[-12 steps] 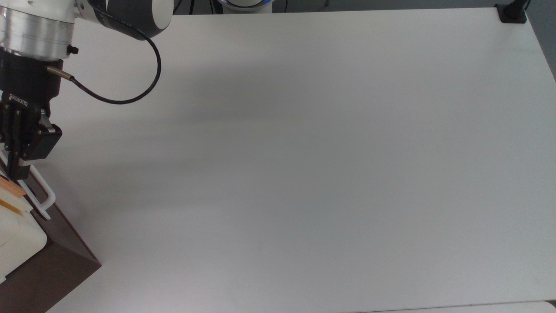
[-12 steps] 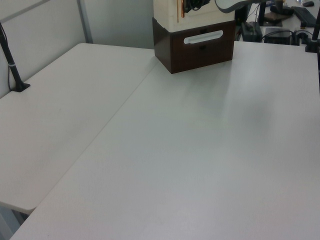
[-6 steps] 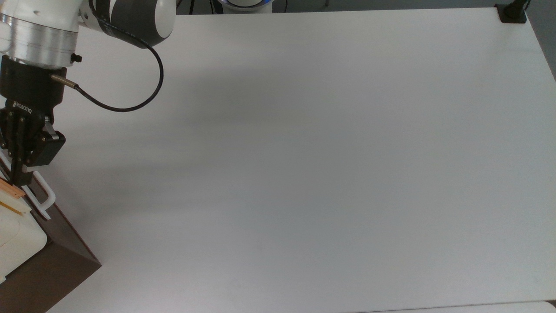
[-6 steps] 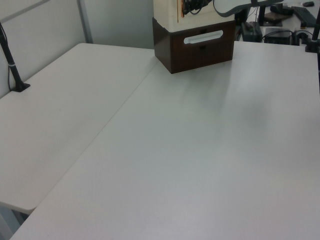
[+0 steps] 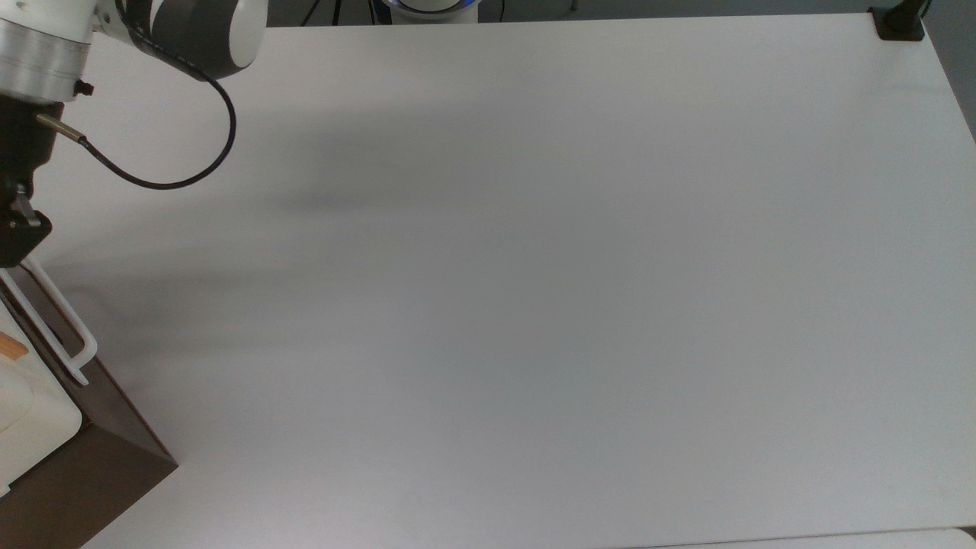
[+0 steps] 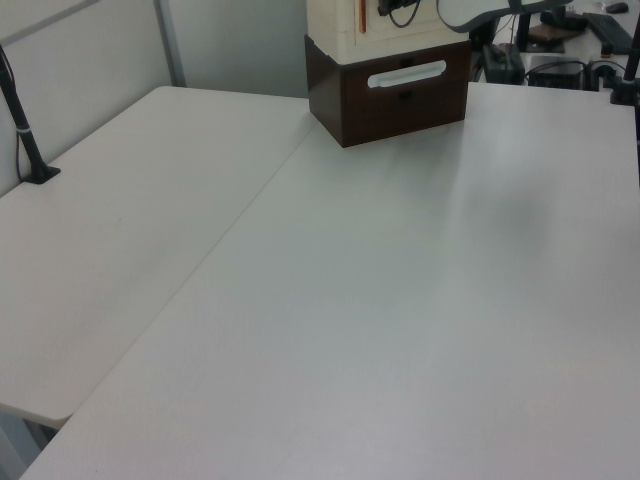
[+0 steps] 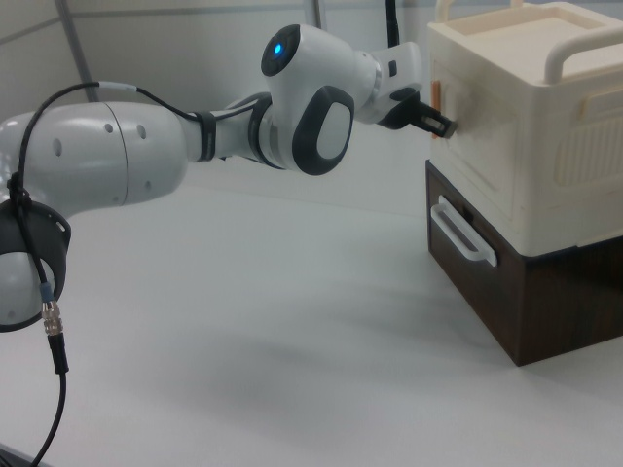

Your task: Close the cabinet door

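Cabinet door (image 7: 474, 146), cream plastic, stands directly above the brown drawer (image 7: 465, 255). It looks light, stiff and smooth, so it likely wants a flat push on its face, not a grasp. The gripper (image 7: 443, 125) sits at the door's edge, higher above the drawer; whether it is parted or together I cannot tell.

1 cabinet (image 7: 531, 146), 1 drawer (image 7: 467, 263), 1 arm (image 7: 195, 136)

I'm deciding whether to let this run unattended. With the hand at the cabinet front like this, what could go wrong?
1. In the right view the hand is right at the cream door; pushing further on a door that looks nearly flush could shove or tip the cabinet, which merely stands on the brown drawer unit.
2. The white drawer handle juts out just below; a downward retreat could snag it.
3. The arm's cable hangs in a loose loop and might catch.
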